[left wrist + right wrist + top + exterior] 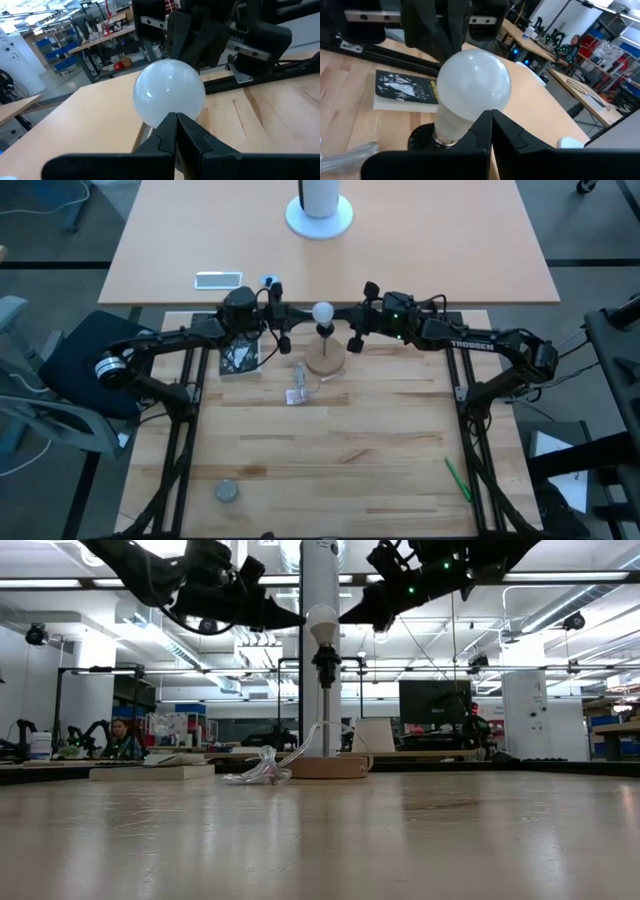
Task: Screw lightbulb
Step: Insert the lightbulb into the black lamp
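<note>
A crumpled clear wrapper [298, 395] lies just beside a round wooden disc [325, 361]. A dark booklet [239, 357] sits nearby. A green pen [457, 479] and grey cap [227, 493] lie well apart.

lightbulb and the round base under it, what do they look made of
The lightbulb looks like frosted white glass or plastic: matte and opaque, with soft highlights. The round base looks like pale unfinished wood, toned like the table. The socket appears to be black plastic.

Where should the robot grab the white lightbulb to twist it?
Probably the round globe of the lightbulb, squeezed level from opposite sides. It stands upright in the black socket, which hides its base. Left tool and right tool flank it, shut.
</note>
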### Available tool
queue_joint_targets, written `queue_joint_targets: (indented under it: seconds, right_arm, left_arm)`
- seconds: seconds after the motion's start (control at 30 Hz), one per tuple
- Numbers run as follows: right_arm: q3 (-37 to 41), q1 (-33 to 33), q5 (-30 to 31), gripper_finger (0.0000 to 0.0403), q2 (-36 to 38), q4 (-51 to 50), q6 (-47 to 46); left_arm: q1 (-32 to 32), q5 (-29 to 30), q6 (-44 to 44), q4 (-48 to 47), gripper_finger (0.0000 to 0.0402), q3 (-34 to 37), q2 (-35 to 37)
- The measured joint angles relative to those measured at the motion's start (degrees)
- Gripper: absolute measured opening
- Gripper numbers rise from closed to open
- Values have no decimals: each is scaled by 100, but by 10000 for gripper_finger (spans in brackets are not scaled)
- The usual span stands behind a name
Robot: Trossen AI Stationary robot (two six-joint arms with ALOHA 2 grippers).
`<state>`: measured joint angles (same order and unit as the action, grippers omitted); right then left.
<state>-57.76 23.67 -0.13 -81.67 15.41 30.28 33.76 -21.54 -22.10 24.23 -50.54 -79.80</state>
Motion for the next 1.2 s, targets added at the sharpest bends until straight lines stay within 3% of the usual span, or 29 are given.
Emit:
queue_joint_targets:
  seconds: [0.27, 1.2]
  right_arm:
    - [0, 3, -35, 0, 11, -90, -47]
    - [0, -65, -229, 0, 74, -301, -179]
  left_arm:
    - [7, 54, 5, -112, 0, -303, -254]
    - [13, 48, -143, -137, 0, -298, -252]
